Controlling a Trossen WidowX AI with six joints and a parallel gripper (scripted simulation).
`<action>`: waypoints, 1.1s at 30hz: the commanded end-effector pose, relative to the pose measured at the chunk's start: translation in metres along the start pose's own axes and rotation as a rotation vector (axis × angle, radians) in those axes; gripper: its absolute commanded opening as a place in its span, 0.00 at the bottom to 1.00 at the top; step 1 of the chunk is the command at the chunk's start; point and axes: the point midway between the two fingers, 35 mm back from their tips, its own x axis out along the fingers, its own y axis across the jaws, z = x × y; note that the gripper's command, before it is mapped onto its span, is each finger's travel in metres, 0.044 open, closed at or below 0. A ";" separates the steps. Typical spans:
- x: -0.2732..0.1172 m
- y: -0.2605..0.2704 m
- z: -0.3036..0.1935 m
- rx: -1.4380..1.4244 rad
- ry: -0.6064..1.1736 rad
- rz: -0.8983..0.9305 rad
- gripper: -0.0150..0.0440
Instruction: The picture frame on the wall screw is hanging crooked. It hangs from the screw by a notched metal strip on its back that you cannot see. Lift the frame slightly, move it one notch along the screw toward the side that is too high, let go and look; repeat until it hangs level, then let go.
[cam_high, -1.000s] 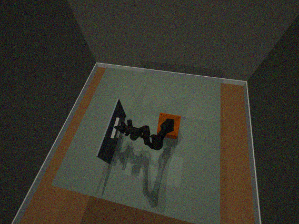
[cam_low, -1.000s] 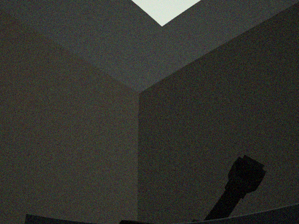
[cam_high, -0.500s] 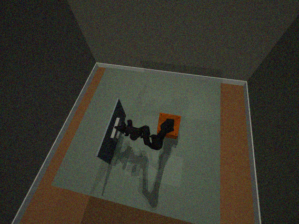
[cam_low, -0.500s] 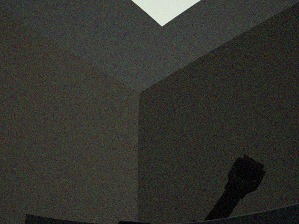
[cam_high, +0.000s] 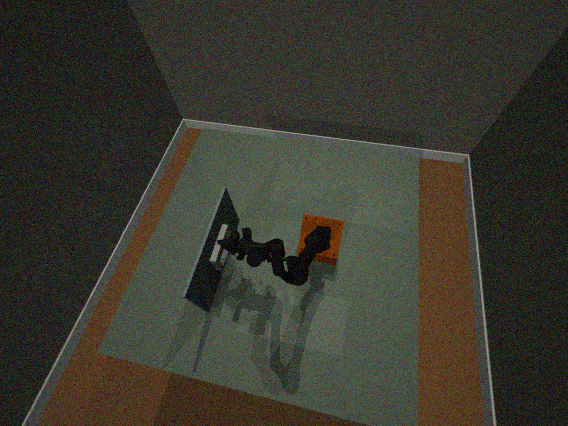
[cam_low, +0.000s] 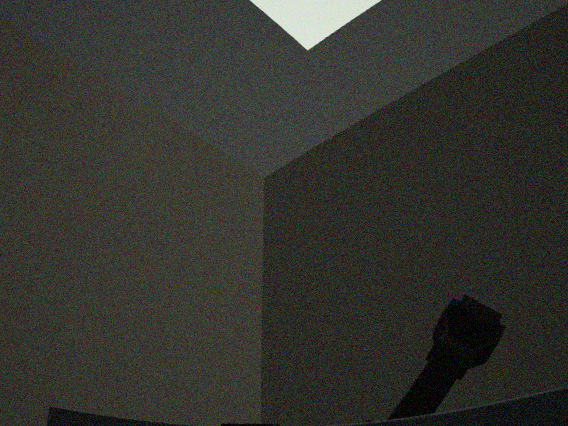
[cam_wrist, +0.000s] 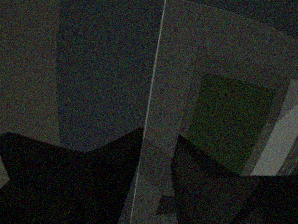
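Observation:
The picture frame (cam_high: 217, 251) (cam_wrist: 175, 60) shows as a thin pale strip in front of the dark wall panel in the top view. In the wrist view it is a grey border around a dark green picture (cam_wrist: 230, 125). My gripper (cam_high: 223, 242) (cam_wrist: 157, 136) is shut on the frame's side bar, with one dark finger on each side of it. The frame looks slanted in the wrist view, but I cannot tell its true tilt. The screw and the notched strip are hidden. The exterior view does not show the frame.
The dark upright panel (cam_high: 201, 272) stands behind the frame. The arm reaches across from its orange base plate (cam_high: 307, 225) on the pale green mat (cam_high: 370, 225). A light grey patch (cam_high: 327, 325) lies on the mat near the base. Shadows fall below the arm.

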 end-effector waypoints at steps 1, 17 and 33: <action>0.000 0.000 0.000 -0.004 0.000 0.000 0.43; -0.071 -0.004 -0.005 -0.085 -0.005 0.007 0.69; -0.127 0.002 -0.031 -0.205 -0.004 0.000 0.69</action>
